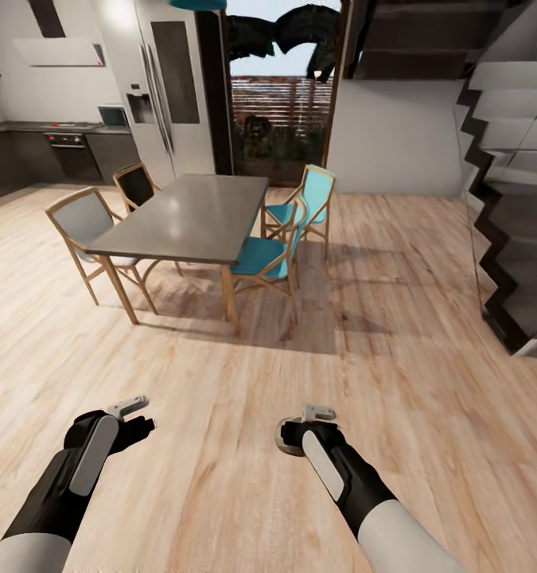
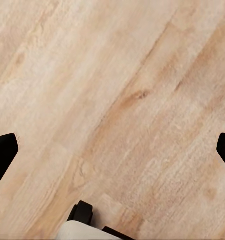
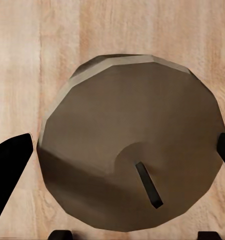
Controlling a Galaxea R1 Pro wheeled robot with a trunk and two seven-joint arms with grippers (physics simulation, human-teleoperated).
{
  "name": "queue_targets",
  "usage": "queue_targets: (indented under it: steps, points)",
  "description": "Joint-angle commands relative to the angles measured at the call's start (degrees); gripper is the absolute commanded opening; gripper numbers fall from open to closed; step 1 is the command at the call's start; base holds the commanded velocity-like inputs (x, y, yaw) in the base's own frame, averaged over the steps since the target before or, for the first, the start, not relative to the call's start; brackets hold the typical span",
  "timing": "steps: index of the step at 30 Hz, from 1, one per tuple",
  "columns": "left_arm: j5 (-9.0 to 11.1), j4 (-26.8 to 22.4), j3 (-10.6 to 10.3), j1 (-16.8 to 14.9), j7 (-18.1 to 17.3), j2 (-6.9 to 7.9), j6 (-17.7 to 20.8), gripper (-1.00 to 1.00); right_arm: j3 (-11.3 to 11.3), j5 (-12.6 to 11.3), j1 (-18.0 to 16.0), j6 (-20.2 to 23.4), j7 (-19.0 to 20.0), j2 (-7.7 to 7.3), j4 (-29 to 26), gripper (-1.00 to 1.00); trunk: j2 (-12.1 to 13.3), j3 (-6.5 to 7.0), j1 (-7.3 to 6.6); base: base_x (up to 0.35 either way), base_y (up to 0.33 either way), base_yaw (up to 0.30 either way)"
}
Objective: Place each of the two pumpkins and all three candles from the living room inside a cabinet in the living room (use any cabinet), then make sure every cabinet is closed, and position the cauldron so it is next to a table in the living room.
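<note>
Candle (image 3: 127, 160) is what sits between the two dark fingers of the right claw (image 1: 292, 436): a squat grey-brown cylinder with a short dark wick, seen from above in the right wrist view, with one finger at each side of it. Whether the fingers press on its sides or only stand close to them, I cannot tell. In the head view the candle (image 1: 285, 438) shows as a small round shape at the tip of the right claw, low over the wooden floor (image 1: 220, 509). The left claw (image 1: 133, 418) is spread wide and holds nothing; in the left wrist view its fingertips (image 2: 3, 155) stand far apart with bare floor boards between them. Farther out, a grey dining tabletop (image 1: 192, 215) stands on the floor with wooden chairs around it, two of them turquoise (image 1: 264, 259). Behind it are a tall refrigerator (image 1: 169, 87) and a dark staircase (image 1: 515, 199) at the right.
</note>
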Motion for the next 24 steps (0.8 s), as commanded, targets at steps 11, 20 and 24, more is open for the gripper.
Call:
queue_targets:
  steps: [11, 20, 24]
  points:
    - [1.0, -0.4, 0.1, 0.0, 0.0, 0.01, 0.2, 1.0, 2.1, -0.4, 0.0, 0.0, -0.5, 0.0, 0.0, -1.0, 1.6, 1.1, -0.88, 0.0, 0.0, 0.29]
    - [0.9, -0.4, 0.0, 0.0, -0.7, 0.09, 0.2, 1.0, 2.4, -0.4, 0.0, -0.1, -0.5, 0.0, 0.0, -1.0, 1.6, 1.45, -0.88, 0.0, 0.0, 0.29]
    - [0.9, -0.4, 0.0, 0.0, -0.7, 0.05, 0.1, 1.0, 2.5, -0.4, 0.0, -0.1, -0.6, 0.0, 0.0, -1.0, 1.6, 1.61, -0.88, 0.001, 0.004, 0.29]
